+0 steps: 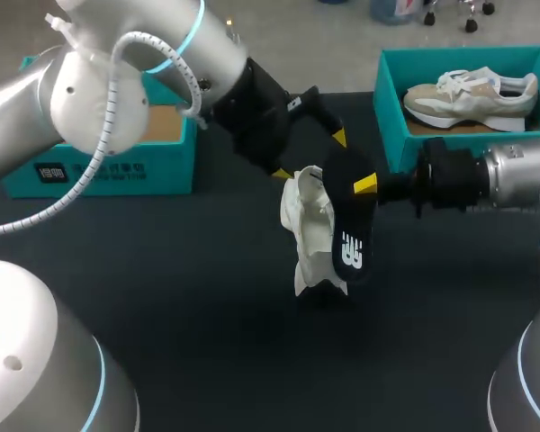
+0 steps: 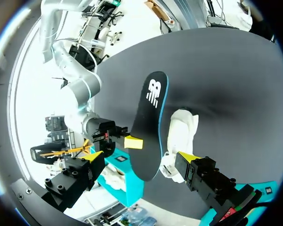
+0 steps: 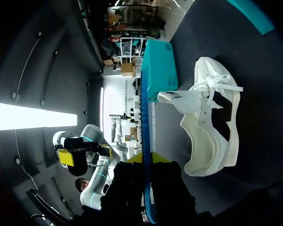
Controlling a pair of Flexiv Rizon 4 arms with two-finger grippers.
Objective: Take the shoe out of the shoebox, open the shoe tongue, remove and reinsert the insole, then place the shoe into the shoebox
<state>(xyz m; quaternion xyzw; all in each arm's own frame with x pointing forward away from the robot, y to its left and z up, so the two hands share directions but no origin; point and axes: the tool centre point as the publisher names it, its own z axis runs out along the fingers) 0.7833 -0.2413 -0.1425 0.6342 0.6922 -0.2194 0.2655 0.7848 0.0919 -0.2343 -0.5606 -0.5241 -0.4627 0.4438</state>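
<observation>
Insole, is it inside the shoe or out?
Out. The black insole hangs beside the white shoe, clamped in the jaws of the right arm.

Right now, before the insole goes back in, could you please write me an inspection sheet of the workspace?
Surface: dark table, no spill seen.
Job's things: white shoe out of the box, on the table, tongue pulled open; black insole out of the shoe, held right beside it; teal shoebox at the far right, holding another shoe.
Clutter: second teal box at the far left.
Grippers: right gripper shut on the insole; left gripper open, close beside the white shoe.
Cables: white coiled cable on the left arm, clear of the shoe.
Surroundings: chair base on the floor beyond the table, a person in the background.
</observation>
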